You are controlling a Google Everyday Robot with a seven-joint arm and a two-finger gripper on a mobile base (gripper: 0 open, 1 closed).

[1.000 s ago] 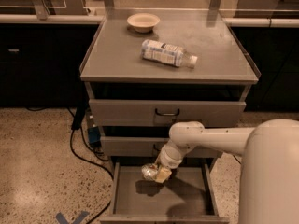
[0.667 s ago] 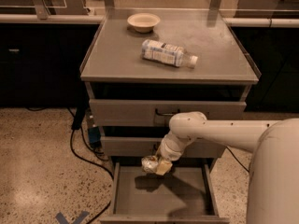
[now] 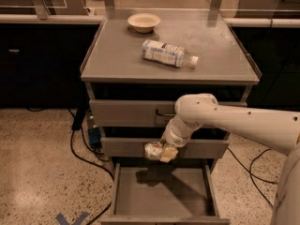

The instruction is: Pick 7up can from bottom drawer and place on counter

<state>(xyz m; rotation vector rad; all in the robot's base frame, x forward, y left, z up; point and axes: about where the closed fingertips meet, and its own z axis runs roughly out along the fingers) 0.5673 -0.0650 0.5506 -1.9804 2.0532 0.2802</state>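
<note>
The bottom drawer (image 3: 161, 198) is pulled open and its flat grey floor is bare. My gripper (image 3: 161, 152) hangs above the drawer's back, in front of the middle drawer, and is shut on the 7up can (image 3: 152, 150), a small silvery dented can held on its side to the gripper's left. The white arm reaches in from the right. The counter (image 3: 117, 60) is the grey top of the cabinet, well above the gripper.
On the counter lie a clear plastic bottle (image 3: 168, 53) on its side and a small cream bowl (image 3: 143, 22) at the back. Black cables (image 3: 82, 139) trail on the speckled floor left of the cabinet. Dark cabinets stand on both sides.
My gripper has risen with the can, from just above the drawer floor up to the level of the middle drawer front. The arm has lifted with it.
</note>
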